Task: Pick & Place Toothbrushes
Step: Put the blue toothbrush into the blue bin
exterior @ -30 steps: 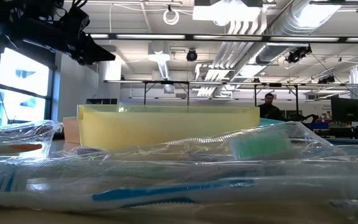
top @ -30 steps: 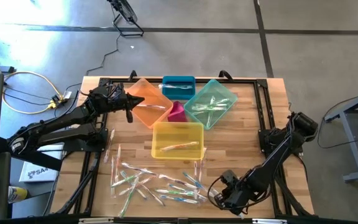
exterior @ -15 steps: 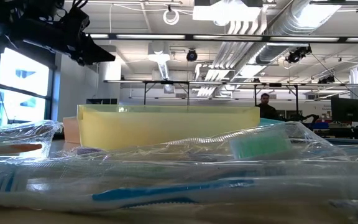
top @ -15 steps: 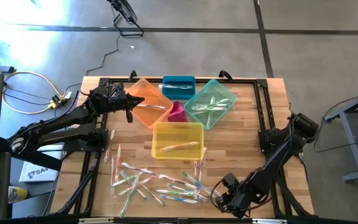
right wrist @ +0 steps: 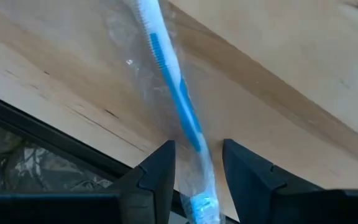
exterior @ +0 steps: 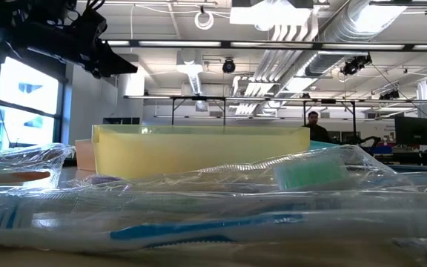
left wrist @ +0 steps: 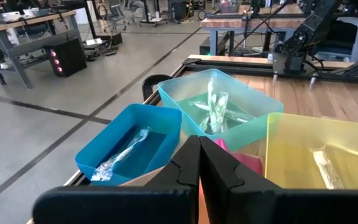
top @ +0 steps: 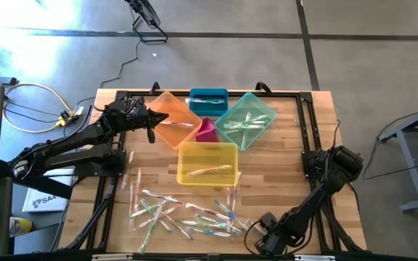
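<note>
Several wrapped toothbrushes (top: 183, 214) lie scattered on the wooden table near its front edge, and they fill the foreground of the low view (exterior: 199, 226). My right gripper (top: 258, 243) points down at the front edge, right of the pile. It is open (right wrist: 197, 144), one finger on each side of a blue-handled toothbrush (right wrist: 173, 81) that lies flat on the wood in its clear wrapper. I see no touch. My left gripper (top: 151, 119) hangs shut (left wrist: 199, 168) above the orange bin (top: 171, 119) at the far left.
Behind the pile stands a yellow bin (top: 207, 163) with one toothbrush. Farther back are a pink bin (top: 207, 130), a blue bin (top: 208, 100) and a teal bin (top: 247, 119) holding several toothbrushes. A dark frame rail (right wrist: 55, 143) runs along the table's front edge beside my right gripper.
My right gripper has sunk toward the table and moved toward its near edge, tipping more steeply downward. The toothbrushes and bins lie as before.
</note>
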{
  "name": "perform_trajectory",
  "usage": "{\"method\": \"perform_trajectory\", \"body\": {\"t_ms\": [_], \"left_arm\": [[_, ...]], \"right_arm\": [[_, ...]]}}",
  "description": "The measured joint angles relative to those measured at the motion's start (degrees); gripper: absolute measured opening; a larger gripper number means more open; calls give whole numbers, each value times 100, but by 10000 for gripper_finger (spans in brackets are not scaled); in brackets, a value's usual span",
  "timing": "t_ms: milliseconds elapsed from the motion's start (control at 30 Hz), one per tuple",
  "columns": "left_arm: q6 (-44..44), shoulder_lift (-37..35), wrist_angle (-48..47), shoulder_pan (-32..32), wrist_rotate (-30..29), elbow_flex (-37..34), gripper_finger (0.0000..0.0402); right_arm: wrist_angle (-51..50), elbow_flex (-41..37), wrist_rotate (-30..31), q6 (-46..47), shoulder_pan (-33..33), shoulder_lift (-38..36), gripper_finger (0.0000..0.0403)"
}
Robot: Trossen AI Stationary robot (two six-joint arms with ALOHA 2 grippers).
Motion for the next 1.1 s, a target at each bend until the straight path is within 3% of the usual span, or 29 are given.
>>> {"method": "perform_trajectory", "body": {"t_ms": [233,567,967,1100], "left_arm": [[-4,0,-16,0,-13,0,0],[-3,0,-21,-1,-11,0,0],[-1,0,-17,0,9,0,0],[0,0,10,0,7,0,0]], "right_arm": [[-60,0,20,3,-7,25,110],[-112,-11,28,3,-13,38,16],[-14,-12,-60,-6,-26,-56,6],[-333,-39,233,-16,-28,-303,5]]}}
